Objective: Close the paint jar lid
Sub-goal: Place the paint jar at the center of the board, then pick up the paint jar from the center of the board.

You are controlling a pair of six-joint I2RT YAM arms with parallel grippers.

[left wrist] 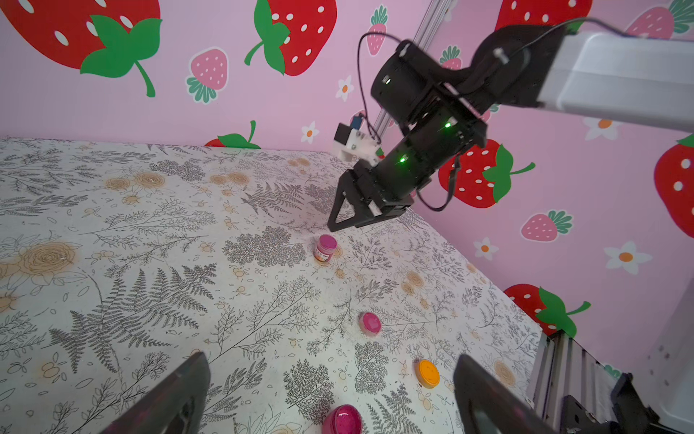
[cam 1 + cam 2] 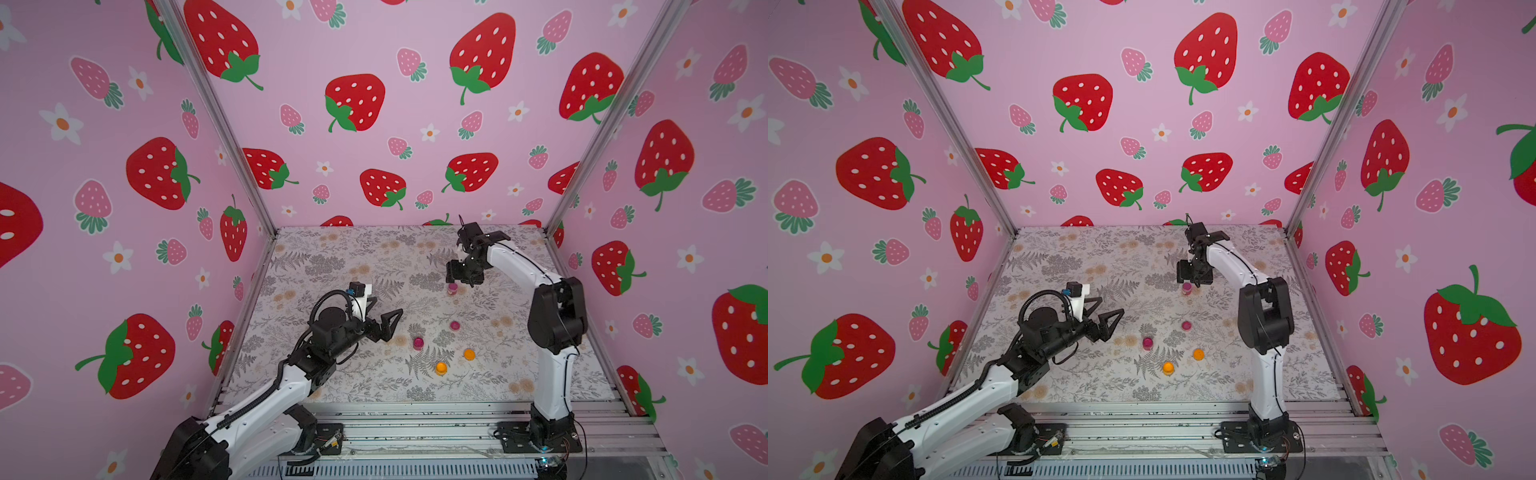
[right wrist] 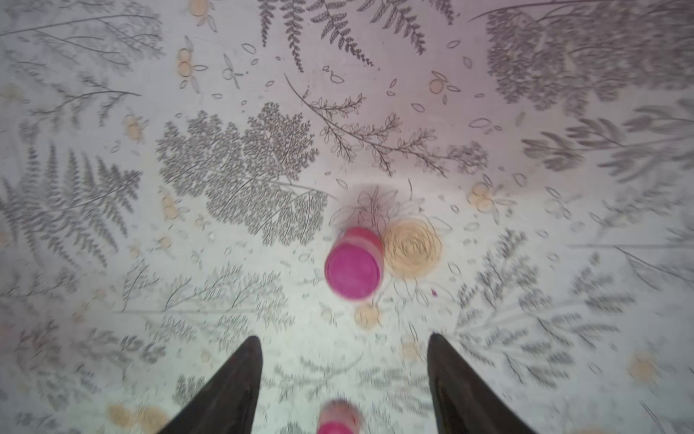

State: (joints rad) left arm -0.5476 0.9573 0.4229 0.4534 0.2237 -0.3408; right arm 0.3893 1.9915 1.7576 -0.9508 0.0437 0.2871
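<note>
Currently, the capped pink jar (image 3: 353, 263) stands upright on the table (image 2: 332, 257) with its lid seated. Closure appears done for this jar, though the tightness of the seat cannot be confirmed. The right gripper (image 3: 343, 336) hangs just above the capped pink jar, jaws partly spread, gripping nothing. The left gripper (image 1: 332, 355) is well apart from the capped pink jar, on the robot's side of it, jaws fully spread and empty.

Work judged outstanding:
- An open pink jar (image 1: 342, 419) stands nearer the robot than the capped pink jar and holds glossy pink paint.
- A loose pink lid (image 1: 370, 322) lies between the two jars.
- Beyond these from the capped pink jar, an orange jar (image 2: 441, 368) and a loose orange lid (image 2: 469, 354) lie apart. The orange jar's contents cannot be resolved.
</note>
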